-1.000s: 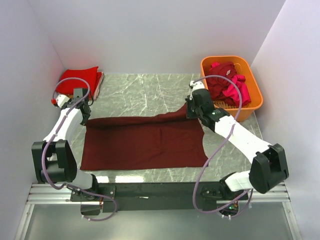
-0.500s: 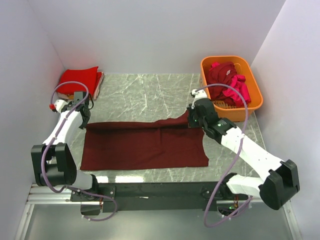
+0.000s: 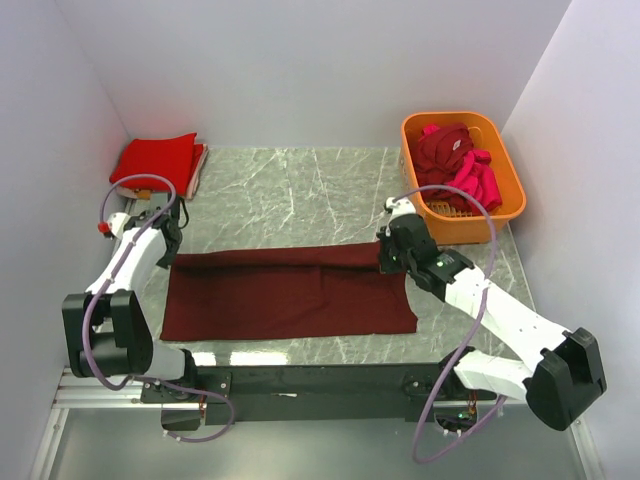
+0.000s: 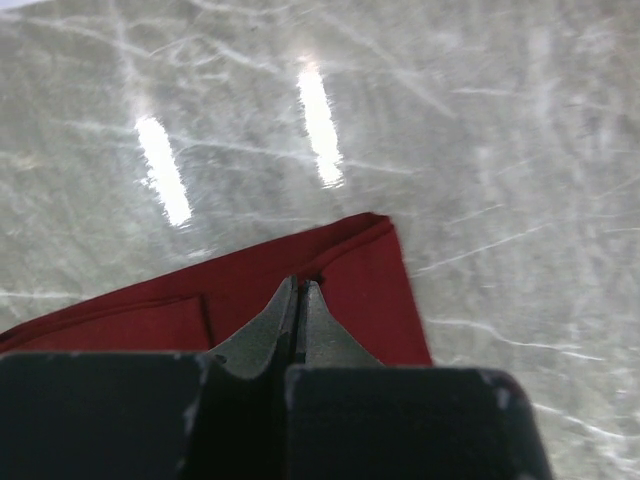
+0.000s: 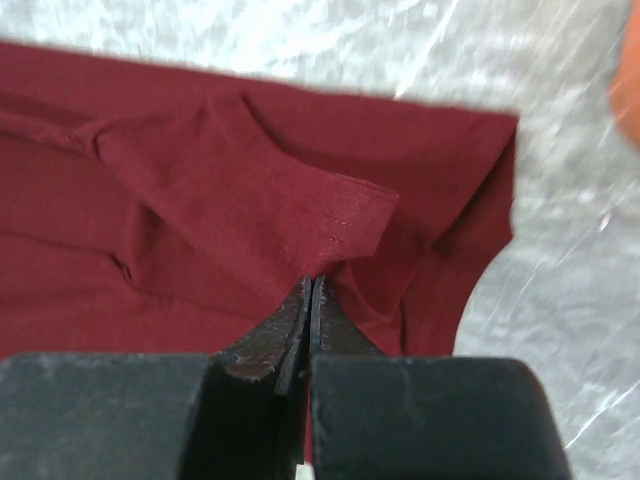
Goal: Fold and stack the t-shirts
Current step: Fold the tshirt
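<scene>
Both claws have carried the far edge of the maroon t-shirt (image 3: 290, 295) toward the near side over the last second. A second ago the right-hand far corner was lifted and sat further back on the tabletop (image 3: 300, 190). Now that edge runs nearly straight from arm to arm, and the cloth is a narrower band than before.

The left claw (image 4: 298, 292) is clenched, its tips pinching the shirt's far left corner. The right claw (image 5: 312, 285) is also clenched and nips a fold of cloth at the far right corner, where a sleeve lies doubled over the body.

The shirt lies flat across the middle of the tabletop, between the two arms, with its near edge close to the arm bases. A folded red t-shirt (image 3: 158, 160) waits in the back left corner. More crumpled t-shirts (image 3: 455, 160) fill the orange basket (image 3: 480, 228) at the back right.

This looks like a lengthwise fold near the end of its sweep: the far half is being drawn over the near half. It seems nearly done, though the carried edge has not yet reached the near edge. Several shirts are still unfolded, so the task as a whole is at an early stage.
</scene>
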`<control>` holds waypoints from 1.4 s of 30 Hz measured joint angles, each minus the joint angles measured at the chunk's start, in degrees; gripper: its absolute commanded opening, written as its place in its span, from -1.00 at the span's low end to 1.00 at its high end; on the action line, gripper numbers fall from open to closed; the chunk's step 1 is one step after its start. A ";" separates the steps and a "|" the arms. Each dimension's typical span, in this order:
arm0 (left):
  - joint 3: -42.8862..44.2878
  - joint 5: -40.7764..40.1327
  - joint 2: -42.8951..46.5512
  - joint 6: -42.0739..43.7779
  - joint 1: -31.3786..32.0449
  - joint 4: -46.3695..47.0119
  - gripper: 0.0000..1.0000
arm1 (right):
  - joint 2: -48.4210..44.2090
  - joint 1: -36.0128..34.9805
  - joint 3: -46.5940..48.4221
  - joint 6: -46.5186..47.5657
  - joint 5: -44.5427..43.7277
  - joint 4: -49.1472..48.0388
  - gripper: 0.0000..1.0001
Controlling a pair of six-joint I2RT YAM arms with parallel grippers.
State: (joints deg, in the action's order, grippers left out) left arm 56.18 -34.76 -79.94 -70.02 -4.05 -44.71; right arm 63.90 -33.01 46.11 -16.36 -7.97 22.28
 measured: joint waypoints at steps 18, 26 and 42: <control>-8.11 -2.99 6.86 -12.39 -0.26 -9.05 0.99 | -9.84 -1.75 -19.74 -15.26 15.21 -1.75 0.29; -5.62 2.43 19.28 -7.23 -0.52 -3.37 0.99 | -7.34 -1.81 -9.75 -13.97 10.29 2.03 0.47; -8.59 18.99 -2.08 5.77 1.68 13.70 0.99 | 24.59 -0.70 5.14 -9.38 6.40 0.15 0.48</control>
State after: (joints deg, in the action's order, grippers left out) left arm 47.59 -15.77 -82.02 -64.25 -2.37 -31.00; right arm 88.49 -33.71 51.24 -25.74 -1.56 22.44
